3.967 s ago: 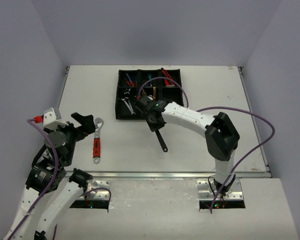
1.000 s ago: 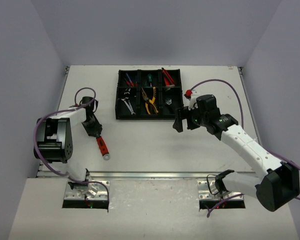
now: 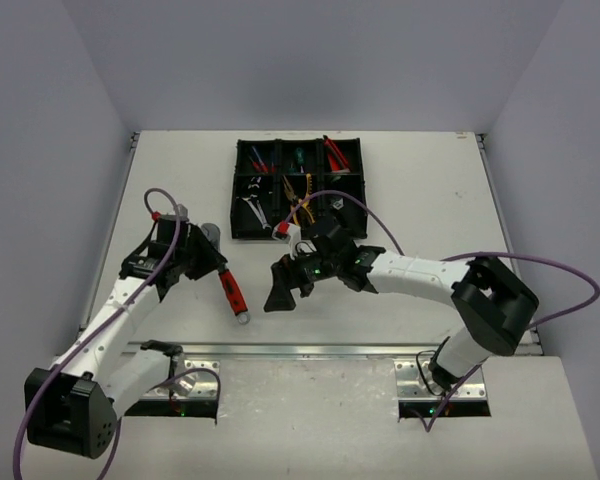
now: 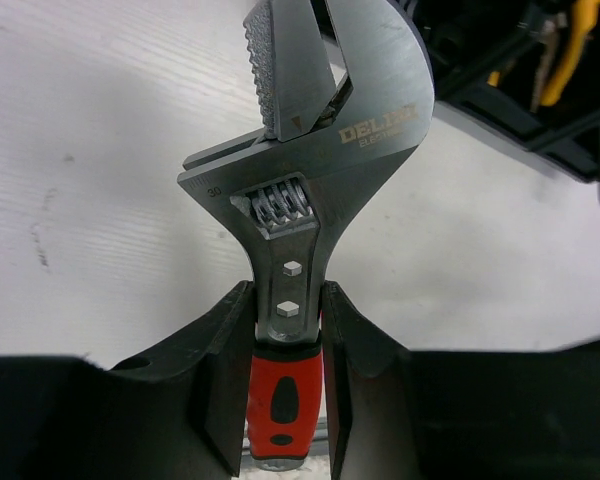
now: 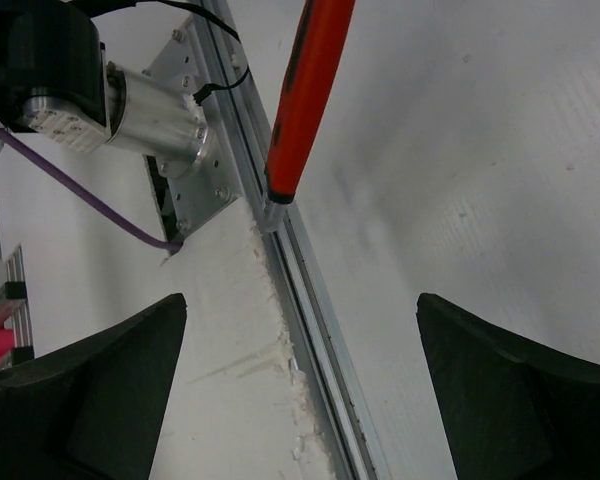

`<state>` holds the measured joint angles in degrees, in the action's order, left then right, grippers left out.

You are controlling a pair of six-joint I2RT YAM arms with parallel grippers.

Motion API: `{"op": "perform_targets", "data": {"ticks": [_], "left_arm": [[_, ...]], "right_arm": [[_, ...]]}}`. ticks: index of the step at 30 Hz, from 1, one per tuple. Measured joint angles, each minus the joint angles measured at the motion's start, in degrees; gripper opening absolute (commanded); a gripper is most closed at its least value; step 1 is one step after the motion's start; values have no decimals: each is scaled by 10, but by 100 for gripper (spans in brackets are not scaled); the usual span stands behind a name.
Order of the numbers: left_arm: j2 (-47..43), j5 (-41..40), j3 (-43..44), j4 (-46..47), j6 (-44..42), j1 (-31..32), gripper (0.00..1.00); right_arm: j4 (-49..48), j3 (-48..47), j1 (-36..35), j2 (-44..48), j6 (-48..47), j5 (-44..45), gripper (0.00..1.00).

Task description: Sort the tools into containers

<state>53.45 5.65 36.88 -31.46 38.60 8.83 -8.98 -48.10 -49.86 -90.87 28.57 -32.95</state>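
A red-handled adjustable wrench (image 3: 232,290) hangs above the table's left part, its silver head (image 4: 310,150) pointing away and its handle sloping toward the near edge. My left gripper (image 3: 216,264) is shut on its neck just above the red grip (image 4: 285,370). My right gripper (image 3: 277,288) stands open just right of the handle, nothing between its fingers (image 5: 300,300); the red handle (image 5: 305,90) shows ahead of it. The black tray (image 3: 236,195) of containers sits at the back centre with yellow pliers (image 3: 298,190), silver spanners (image 3: 252,210) and screwdrivers (image 3: 260,160) inside.
A metal rail (image 3: 330,350) runs along the near table edge, with both arm bases mounted below it. Purple cables loop over each arm. The tray's corner (image 4: 500,90) lies up and to the right of the wrench head in the left wrist view.
My left gripper has carried the wrench rightward and lifted it. The right arm has swung from right of the tray to the table's middle, its open gripper now beside the wrench handle.
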Motion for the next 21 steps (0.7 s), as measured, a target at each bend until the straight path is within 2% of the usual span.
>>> {"op": "perform_targets", "data": {"ticks": [5,10,11,14,16,17,18,19,20,21], "left_arm": [[-57,28,-5,7,44,5,0],[-103,51,-16,18,79,6,0],[-107,57,-19,23,85,6,0],[-113,71,-25,31,99,6,0],[-117,78,-28,33,106,6,0],[-119,81,-29,33,109,6,0],[-121,85,-29,33,110,6,0],[-124,89,-29,34,110,6,5],[-129,83,-29,33,109,6,33],[-128,83,-30,35,109,6,55]], "right_arm": [[-56,-19,-17,-38,52,26,85],[-93,-67,-29,-90,87,23,68],[-96,-74,-31,-96,91,23,62],[-99,-101,-43,-114,100,21,33],[-98,-116,-49,-121,104,21,6],[-96,-119,-51,-123,105,21,0],[-86,-122,-51,-124,108,30,0],[-70,-125,-50,-125,113,42,0],[-73,-125,-42,-130,114,29,0],[-69,-128,-42,-129,114,31,0]]}}
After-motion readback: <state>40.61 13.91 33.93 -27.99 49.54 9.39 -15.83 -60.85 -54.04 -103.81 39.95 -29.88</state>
